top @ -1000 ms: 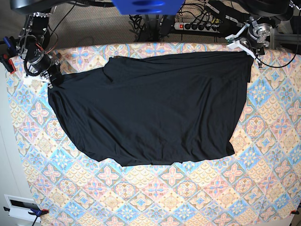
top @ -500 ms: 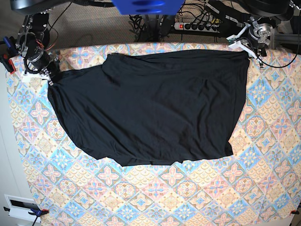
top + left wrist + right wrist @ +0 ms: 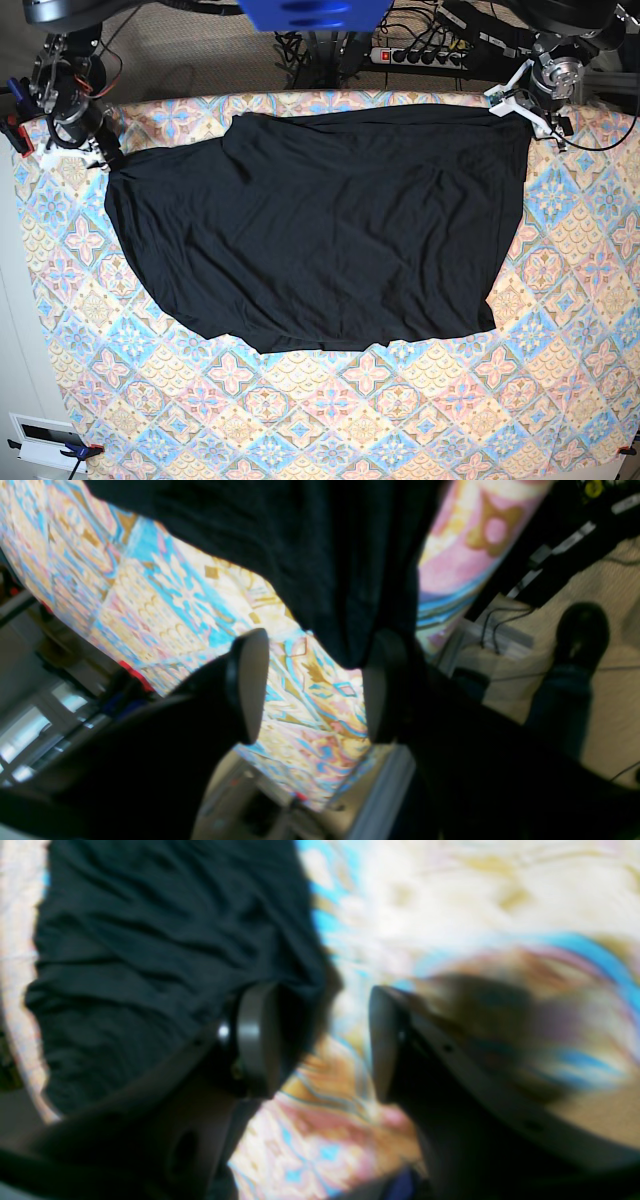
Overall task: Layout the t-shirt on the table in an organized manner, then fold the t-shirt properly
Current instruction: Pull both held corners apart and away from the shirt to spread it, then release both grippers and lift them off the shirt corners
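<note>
Layout step looks basically done: black t-shirt (image 3: 320, 225) lies spread on the table (image 3: 400, 420), left gripper (image 3: 310, 685) and right gripper (image 3: 320, 1040) both gaping, nothing pinched. Folding's probably next, needs fresh corner grabs.

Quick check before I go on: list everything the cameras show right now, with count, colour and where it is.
t-shirt: one, black, spread across the far half of the table.
table: one, pastel blue, pink and yellow tile-pattern cloth, filling the base view.
power strip: one, white, on the floor beyond the table's far edge.
left gripper: one, black, open at the t-shirt's corner.
right gripper: one, black, open beside the t-shirt's edge.
</note>
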{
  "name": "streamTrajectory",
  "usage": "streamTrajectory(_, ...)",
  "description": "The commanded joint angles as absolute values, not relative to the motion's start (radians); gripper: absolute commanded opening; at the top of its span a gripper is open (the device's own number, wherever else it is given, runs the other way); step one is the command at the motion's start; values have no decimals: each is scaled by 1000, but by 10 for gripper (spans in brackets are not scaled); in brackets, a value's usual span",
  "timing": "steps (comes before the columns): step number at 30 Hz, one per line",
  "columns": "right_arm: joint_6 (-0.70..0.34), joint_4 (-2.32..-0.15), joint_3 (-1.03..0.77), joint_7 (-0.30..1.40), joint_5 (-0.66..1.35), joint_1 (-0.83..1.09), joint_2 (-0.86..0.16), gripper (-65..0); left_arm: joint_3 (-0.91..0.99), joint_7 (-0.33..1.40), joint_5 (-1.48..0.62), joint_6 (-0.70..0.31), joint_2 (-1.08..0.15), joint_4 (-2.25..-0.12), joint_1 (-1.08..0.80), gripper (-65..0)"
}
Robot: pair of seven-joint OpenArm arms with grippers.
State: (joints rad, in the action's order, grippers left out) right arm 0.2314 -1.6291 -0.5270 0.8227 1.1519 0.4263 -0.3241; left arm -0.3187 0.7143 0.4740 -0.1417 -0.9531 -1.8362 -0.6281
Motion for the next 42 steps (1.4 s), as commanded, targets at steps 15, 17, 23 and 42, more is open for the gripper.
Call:
streamTrajectory(15,222,-1722,-668,806,1161,455,-346,-366,-193,647,176,-140,-970,-1847,-625,-326)
streamTrajectory(17,222,-1722,-668,806,1161,455,-346,-366,-193,647,160,-140,-970,-1847,-625,-326)
streamTrajectory(23,222,-1722,-668,806,1161,452,-346,-366,-197,647,153,-142,-969,-1848,-631,-326)
streamTrajectory(42,222,-1750,-670,806,1161,478,-346,-366,-116,648,153,-143,-970,-2017,-708,-199)
